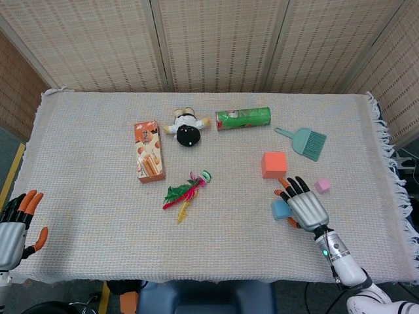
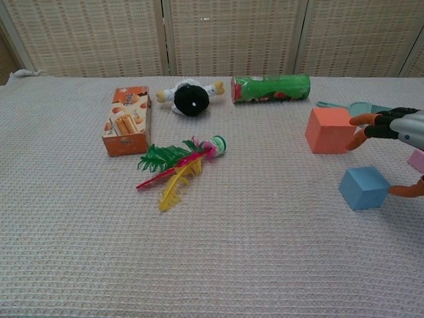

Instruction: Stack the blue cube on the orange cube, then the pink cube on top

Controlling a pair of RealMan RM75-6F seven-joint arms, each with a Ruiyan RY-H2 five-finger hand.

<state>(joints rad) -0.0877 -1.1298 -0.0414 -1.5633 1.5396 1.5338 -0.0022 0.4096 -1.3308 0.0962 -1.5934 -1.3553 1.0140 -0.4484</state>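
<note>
Woven cloth (image 1: 91, 196) is sitting under everything; right hand (image 1: 306, 208) is hovering spread, holding nothing, beside blue cube (image 1: 281, 209), needing to grasp it for orange cube (image 1: 273, 165).

Right hand (image 1: 306, 208): ribbed silver-grey back, black fingers (image 1: 298, 186) with orange tips, silver cylindrical wrist bearing a small green light. Left hand (image 1: 14, 226): same grey shell, black fingers, orange tips.
</note>
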